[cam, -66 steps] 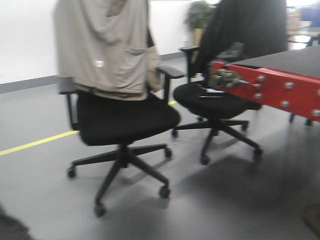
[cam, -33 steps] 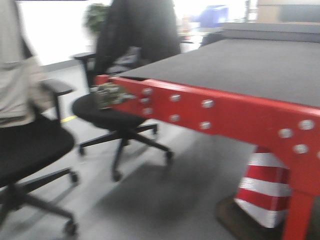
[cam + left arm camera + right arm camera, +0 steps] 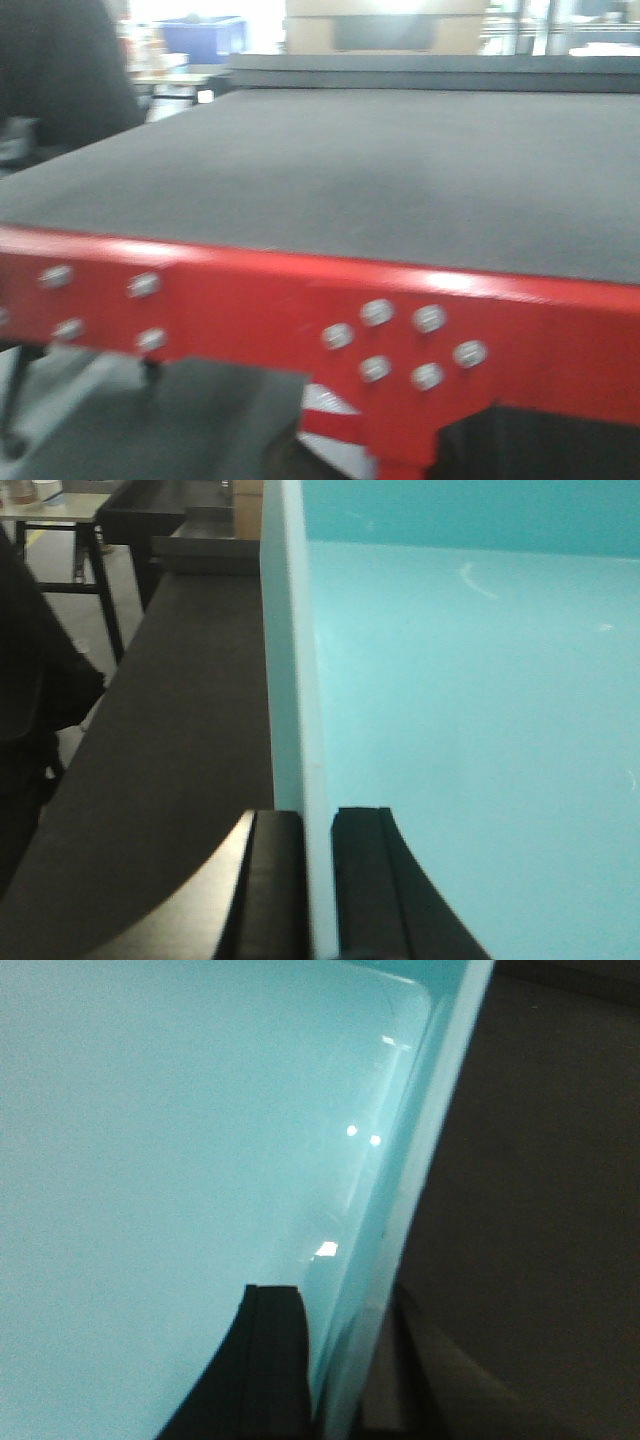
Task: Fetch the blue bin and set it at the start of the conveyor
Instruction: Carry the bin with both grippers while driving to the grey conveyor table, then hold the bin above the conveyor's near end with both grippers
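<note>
At the belt (image 3: 400, 170), left gripper (image 3: 318, 830) pinches one bin (image 3: 470, 730) wall. Opposite, right gripper (image 3: 345, 1310) clamps the other wall, a finger each side.

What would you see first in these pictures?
The bright red edge with shiny bolts runs across the front view, with the wide grey belt behind it. In both wrist views the light blue bin fills the picture, its walls pinched by the left gripper and right gripper.
</note>
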You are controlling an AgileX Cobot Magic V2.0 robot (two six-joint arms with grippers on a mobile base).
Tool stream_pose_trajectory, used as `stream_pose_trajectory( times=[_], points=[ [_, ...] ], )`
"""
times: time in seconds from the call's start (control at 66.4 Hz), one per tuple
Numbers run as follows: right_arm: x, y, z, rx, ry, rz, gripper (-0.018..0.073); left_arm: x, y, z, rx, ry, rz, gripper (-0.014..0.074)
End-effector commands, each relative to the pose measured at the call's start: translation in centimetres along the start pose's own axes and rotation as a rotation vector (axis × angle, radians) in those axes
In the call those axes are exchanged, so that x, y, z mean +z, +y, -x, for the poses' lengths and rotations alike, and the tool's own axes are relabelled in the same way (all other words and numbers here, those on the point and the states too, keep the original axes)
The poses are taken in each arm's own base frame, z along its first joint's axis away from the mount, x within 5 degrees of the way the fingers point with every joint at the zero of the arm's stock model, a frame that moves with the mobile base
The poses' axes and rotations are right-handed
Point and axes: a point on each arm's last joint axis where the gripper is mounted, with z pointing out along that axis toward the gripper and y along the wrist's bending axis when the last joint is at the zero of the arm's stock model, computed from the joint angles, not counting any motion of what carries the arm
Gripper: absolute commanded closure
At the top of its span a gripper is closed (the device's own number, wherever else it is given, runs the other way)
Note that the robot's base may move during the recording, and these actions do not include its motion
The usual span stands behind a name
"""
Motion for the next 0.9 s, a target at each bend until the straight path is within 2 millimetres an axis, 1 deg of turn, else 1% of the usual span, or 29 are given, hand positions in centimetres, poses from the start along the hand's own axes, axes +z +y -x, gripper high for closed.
stream_pose_trajectory(
  times=[0.0,0.889],
  points=[
    [-0.68,0.77,0.63,-0.005,-0.068,0.070,0.0712,-0.77,-0.62,1.01,-0.038,-0.088,-0.060,0.0707],
    [-0.68,0.79,0.63,-0.004,-0.067,0.072,0.0712,-0.77,-0.62,1.01,-0.038,-0.088,-0.060,0.0707]
  ],
)
